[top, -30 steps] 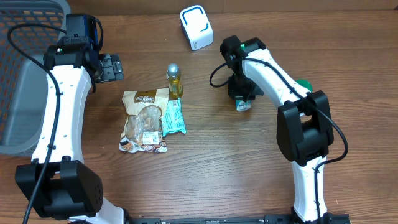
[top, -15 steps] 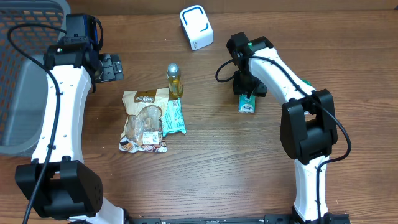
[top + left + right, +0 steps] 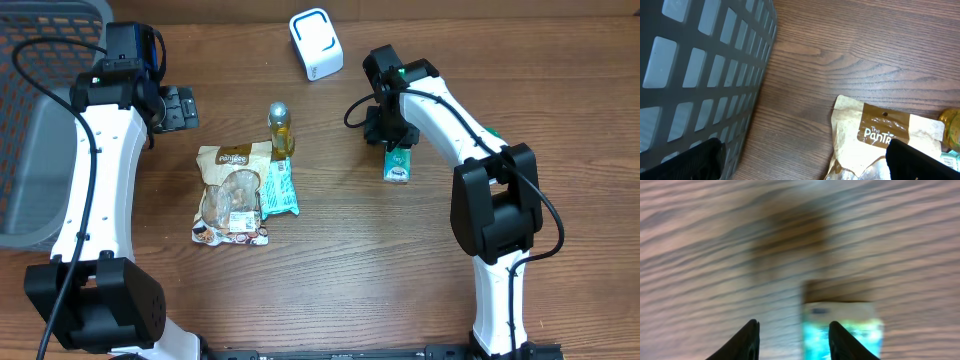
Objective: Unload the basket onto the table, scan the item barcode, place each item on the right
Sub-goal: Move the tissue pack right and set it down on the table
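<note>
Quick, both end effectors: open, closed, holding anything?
Left end effector: open, empty.
Right end effector: open, empty; small green-and-white carton lies ungripped.

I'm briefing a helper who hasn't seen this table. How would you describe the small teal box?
Find the white right arm on the table's right half. Just by its end effector, a small teal box lies flat on bare wood. It lies alone, while the other teal packet touches a snack bag.
</note>
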Action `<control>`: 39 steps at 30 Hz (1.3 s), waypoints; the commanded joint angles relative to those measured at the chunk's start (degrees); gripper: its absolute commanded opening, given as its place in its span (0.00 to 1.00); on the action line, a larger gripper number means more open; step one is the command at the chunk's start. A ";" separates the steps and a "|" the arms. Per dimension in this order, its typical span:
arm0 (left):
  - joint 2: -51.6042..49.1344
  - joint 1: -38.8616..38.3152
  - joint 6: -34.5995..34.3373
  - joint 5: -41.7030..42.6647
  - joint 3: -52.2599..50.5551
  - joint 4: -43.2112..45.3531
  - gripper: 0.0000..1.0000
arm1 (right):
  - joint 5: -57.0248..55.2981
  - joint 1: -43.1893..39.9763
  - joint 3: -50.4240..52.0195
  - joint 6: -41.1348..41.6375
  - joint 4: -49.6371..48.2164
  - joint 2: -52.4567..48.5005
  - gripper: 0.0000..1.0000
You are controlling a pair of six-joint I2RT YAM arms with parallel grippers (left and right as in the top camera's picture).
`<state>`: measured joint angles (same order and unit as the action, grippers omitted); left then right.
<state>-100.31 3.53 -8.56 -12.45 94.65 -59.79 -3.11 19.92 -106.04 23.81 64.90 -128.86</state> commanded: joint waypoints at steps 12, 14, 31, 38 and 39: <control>0.68 0.55 0.85 0.07 1.22 0.09 1.00 | 6.71 0.22 7.37 -2.84 -0.33 1.01 0.12; 0.68 0.55 0.85 0.07 1.22 0.09 1.00 | 3.06 0.04 8.74 -2.82 -0.04 1.01 0.12; 0.68 0.55 0.85 0.07 1.22 0.09 1.00 | -5.81 -9.09 9.33 -1.16 5.70 1.01 0.14; 0.68 0.55 0.85 0.07 1.22 0.09 1.00 | -4.11 -8.52 9.33 -1.16 5.42 1.01 0.18; 0.68 0.55 0.85 0.07 1.22 0.09 1.00 | -3.13 -8.39 9.33 -1.16 5.20 1.01 0.18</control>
<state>-100.31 3.53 -8.54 -12.45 94.65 -59.79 -8.32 10.83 -97.80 22.31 71.00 -128.40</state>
